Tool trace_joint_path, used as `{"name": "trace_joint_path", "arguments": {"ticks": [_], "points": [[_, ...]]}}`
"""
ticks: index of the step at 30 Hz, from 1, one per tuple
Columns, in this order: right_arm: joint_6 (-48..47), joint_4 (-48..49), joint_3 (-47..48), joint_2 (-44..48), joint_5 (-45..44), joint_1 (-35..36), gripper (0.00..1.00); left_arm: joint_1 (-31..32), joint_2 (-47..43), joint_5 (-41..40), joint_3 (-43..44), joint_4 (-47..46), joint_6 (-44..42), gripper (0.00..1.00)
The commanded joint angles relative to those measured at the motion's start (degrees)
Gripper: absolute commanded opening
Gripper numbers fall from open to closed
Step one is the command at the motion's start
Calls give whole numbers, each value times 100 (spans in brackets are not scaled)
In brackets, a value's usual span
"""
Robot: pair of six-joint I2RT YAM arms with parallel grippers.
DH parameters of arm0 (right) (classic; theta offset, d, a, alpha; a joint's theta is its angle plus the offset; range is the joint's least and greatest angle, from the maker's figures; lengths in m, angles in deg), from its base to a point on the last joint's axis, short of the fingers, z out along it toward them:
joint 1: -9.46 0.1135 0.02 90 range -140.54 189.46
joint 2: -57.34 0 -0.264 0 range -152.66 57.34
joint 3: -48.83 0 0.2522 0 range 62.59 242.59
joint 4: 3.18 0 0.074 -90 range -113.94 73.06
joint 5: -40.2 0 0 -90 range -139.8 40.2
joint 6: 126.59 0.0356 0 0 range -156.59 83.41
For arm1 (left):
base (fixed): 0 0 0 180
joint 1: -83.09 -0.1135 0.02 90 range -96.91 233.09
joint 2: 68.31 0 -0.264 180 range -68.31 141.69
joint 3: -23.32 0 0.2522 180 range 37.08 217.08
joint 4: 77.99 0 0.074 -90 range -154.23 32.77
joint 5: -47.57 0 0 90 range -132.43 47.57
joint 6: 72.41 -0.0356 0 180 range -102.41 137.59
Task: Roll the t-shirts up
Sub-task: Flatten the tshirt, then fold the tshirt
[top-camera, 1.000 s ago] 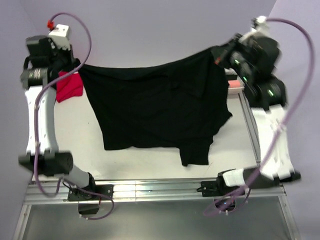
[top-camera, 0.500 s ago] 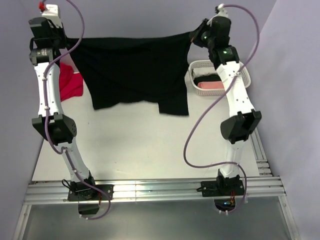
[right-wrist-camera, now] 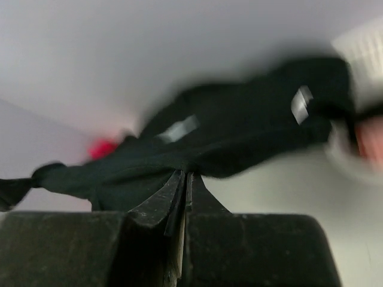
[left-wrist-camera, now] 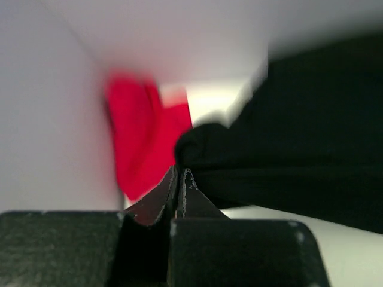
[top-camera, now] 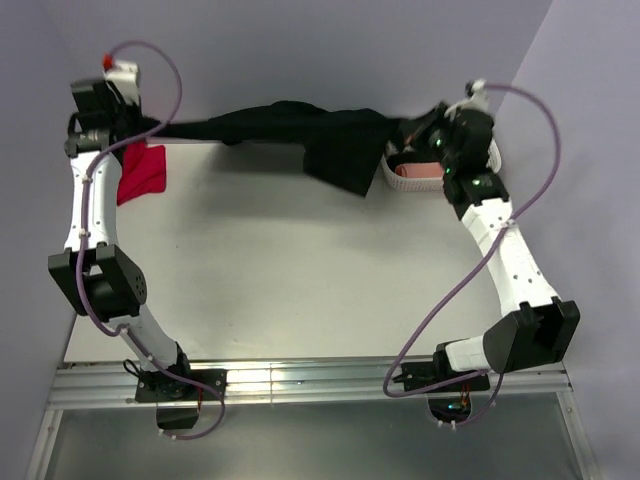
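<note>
The black t-shirt [top-camera: 300, 135] hangs bunched along the far edge of the table, stretched between both grippers. My left gripper [top-camera: 150, 128] is shut on its left end; in the left wrist view the black cloth [left-wrist-camera: 287, 143] sits at my closed gripper [left-wrist-camera: 180, 172]. My right gripper [top-camera: 418, 128] is shut on the right end; in the right wrist view the black shirt [right-wrist-camera: 227, 131] with white labels meets my closed gripper [right-wrist-camera: 184, 174]. A red t-shirt [top-camera: 140, 172] lies at the far left, also in the left wrist view [left-wrist-camera: 143, 143].
A white lattice basket [top-camera: 400, 180] holding something pink [top-camera: 420, 170] stands at the far right, partly under the right arm. Purple walls close the back and sides. A metal rail [top-camera: 300, 385] runs along the near edge.
Both grippers have swung the black shirt from spread above the table to the far edge, where it now hangs bunched and low. The right arm has reached out toward the basket.
</note>
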Motion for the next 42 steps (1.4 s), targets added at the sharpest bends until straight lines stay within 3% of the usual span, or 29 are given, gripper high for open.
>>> {"name": "trace_joint_path", "arguments": {"ticks": [1,5,8,14,22,23,24,27,30,34,42], "points": [[421,212,-1448,195,107,-74,0,-145,-453,-89,-1359,142,-523,0],[624,230,-3222,644,64,-21,0,-233,-937,157,-2853,107,-909,0],[668,90,-4014,732,-15,31,0,-259,-1174,123,-4231,-16,-1235,0],[528,-296,-4545,513,-437,479,0,-321,-1078,122,-5316,-262,-1508,0],[414,-542,-4099,-57,-1042,779,2,-339,-982,280,-5353,-245,-1473,0],[387,-622,-4001,-85,-1096,779,7,-330,-938,298,-5248,-184,-1464,0],[361,-727,-3931,-93,-1148,796,25,-330,-903,315,-5212,-149,-1464,0],[413,-841,-3895,213,-1482,892,55,-330,-850,333,-5107,-96,-1482,0],[527,-1104,-3921,652,-1824,1155,62,-330,-806,351,-5045,-43,-1455,0],[808,-1308,-4149,1083,-2159,1813,61,-330,-771,377,-5010,-17,-1438,0],[1310,-755,-4941,918,-2046,2475,46,-330,-771,386,-4922,28,-1438,0]]}}
